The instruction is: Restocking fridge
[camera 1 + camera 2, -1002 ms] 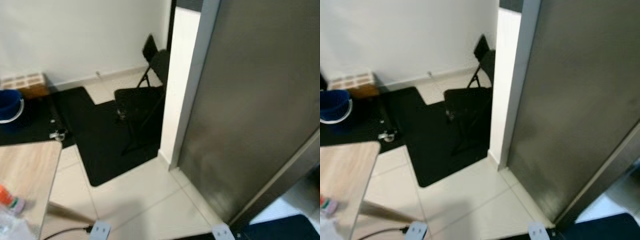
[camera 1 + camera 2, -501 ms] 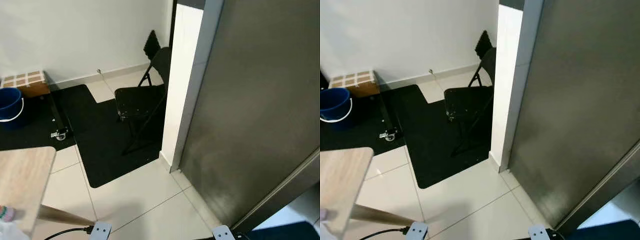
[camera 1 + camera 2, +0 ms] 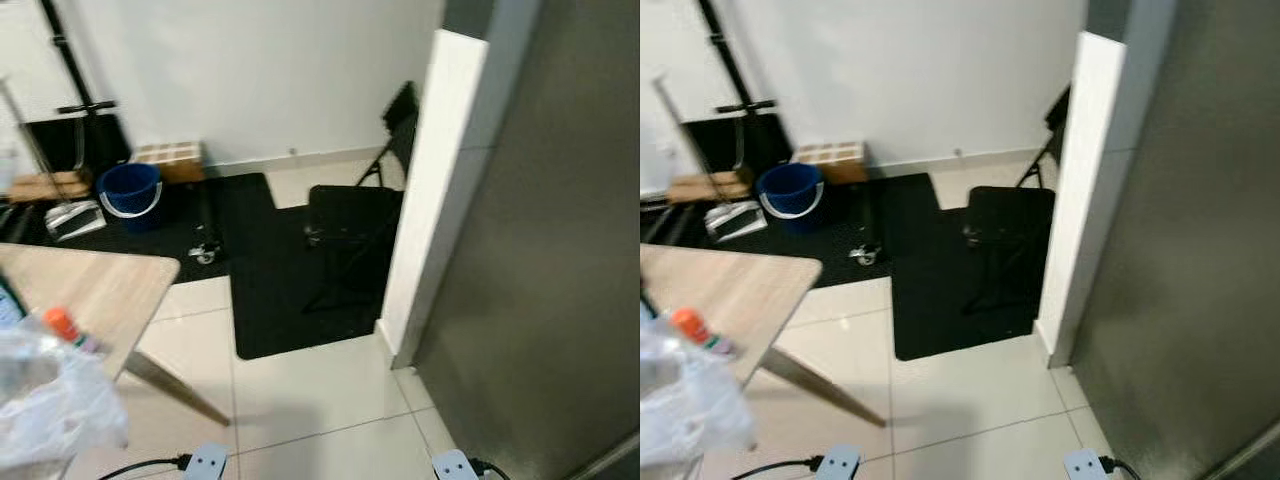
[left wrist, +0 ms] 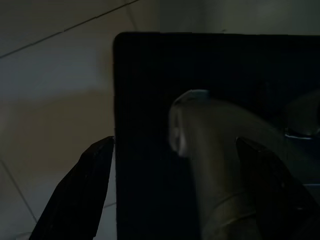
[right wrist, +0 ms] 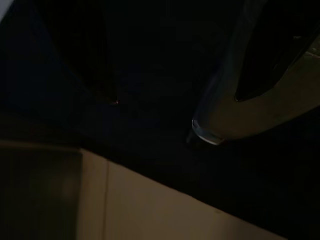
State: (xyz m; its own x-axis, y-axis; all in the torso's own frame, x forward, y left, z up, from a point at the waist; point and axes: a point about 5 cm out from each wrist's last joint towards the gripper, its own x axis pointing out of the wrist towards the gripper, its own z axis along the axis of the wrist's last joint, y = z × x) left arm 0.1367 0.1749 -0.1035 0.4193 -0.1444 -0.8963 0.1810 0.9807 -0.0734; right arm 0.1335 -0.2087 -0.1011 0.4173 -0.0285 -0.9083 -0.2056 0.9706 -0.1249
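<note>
Fridge (image 3: 560, 250) shows no readable label; left end effector (image 4: 170, 190) fingers spread; right's unclear.

The clear plastic bag (image 3: 45, 400) and wooden table (image 3: 95, 290) are blurred and cut off at the frame's edge.

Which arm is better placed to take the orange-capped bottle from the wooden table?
Probably the left. The orange-capped bottle lies on the wooden table at the robot's left side, while the steel fridge stands at its right.
</note>
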